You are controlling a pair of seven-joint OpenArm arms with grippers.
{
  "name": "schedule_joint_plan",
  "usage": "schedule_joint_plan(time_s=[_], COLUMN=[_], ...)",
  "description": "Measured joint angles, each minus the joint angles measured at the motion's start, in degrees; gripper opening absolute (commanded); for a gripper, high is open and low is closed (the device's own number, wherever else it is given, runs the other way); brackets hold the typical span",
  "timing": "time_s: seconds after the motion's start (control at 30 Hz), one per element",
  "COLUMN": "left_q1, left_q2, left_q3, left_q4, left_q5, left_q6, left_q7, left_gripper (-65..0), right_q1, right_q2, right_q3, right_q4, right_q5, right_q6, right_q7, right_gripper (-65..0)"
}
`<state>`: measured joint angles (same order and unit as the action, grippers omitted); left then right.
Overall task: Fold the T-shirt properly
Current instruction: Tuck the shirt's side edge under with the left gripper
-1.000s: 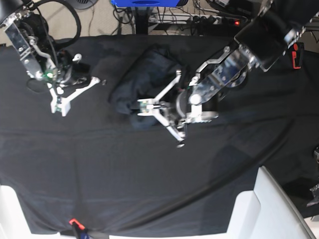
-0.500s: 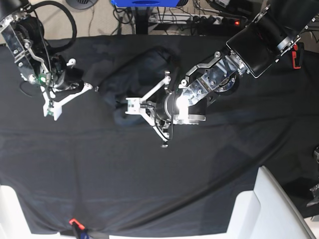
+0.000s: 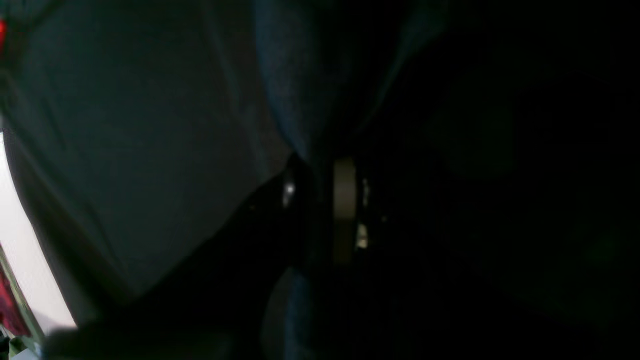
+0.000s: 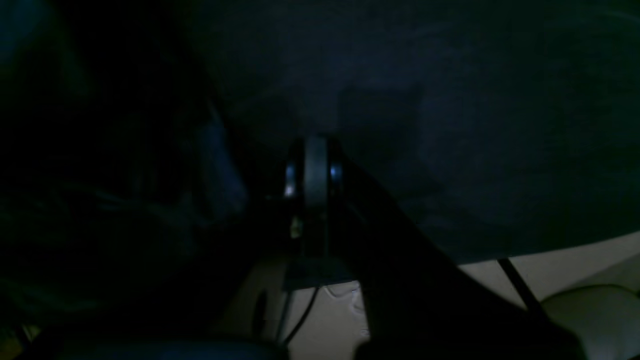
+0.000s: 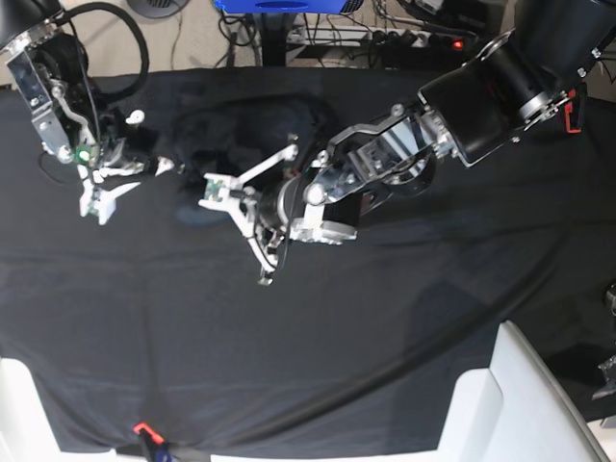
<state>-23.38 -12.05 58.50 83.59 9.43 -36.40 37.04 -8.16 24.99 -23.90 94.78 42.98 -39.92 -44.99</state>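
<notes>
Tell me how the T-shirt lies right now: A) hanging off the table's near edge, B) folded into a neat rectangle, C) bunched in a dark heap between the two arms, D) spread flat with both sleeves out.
C: in the base view the T-shirt is a crumpled mound on the black table cloth, between the two arms.

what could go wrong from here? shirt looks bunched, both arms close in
1. The T-shirt lies crumpled between the arms; pulling from here may drag the heap rather than spread it.
2. Shirt and black table cloth look alike, so the left gripper could pinch the cloth too.
3. The right gripper is shut, apparently holding nothing.
</notes>
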Motion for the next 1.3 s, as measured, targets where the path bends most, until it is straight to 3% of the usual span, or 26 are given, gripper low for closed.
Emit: schedule_joint_plan(time_s=[0.63, 0.87, 1.0, 1.1, 1.3], left_q1=[-0.1, -0.3, -0.4, -0.4, -2.2], left_q2=[1.5, 3.5, 3.4, 3.3, 3.3], left_q3=[-0.6, -0.7, -0.7, -0.7, -0.5], left_q4=[-6.2, -11.4, -11.8, -11.9, -11.8], left_q5=[0.2, 0.4, 0.4, 0.6, 0.5], left_q6=[0.2, 0.4, 0.3, 0.4, 0.3], left_q7=[-2.3, -2.6, -2.8, -2.8, -2.6], left_gripper=[-65.0, -65.0, -43.9, -32.4, -18.3], right_q1=[0.0, 0.0, -0.1, -0.6, -0.8], right_q2=[0.2, -1.3, -1.2, -1.2, -1.2], right_q3=[0.2, 0.2, 0.2, 0.2, 0.2], right_q4=[0.0, 0.0, 0.0, 0.0, 0.0], right_q5=[-0.2, -0.1, -0.5, -0.6, -0.6], right_q6=[-0.1, 0.0, -0.1, 0.0, -0.1], right_q7=[0.0, 0.0, 0.0, 0.0, 0.0], right_gripper=[-65.0, -65.0, -65.0, -65.0, -65.0])
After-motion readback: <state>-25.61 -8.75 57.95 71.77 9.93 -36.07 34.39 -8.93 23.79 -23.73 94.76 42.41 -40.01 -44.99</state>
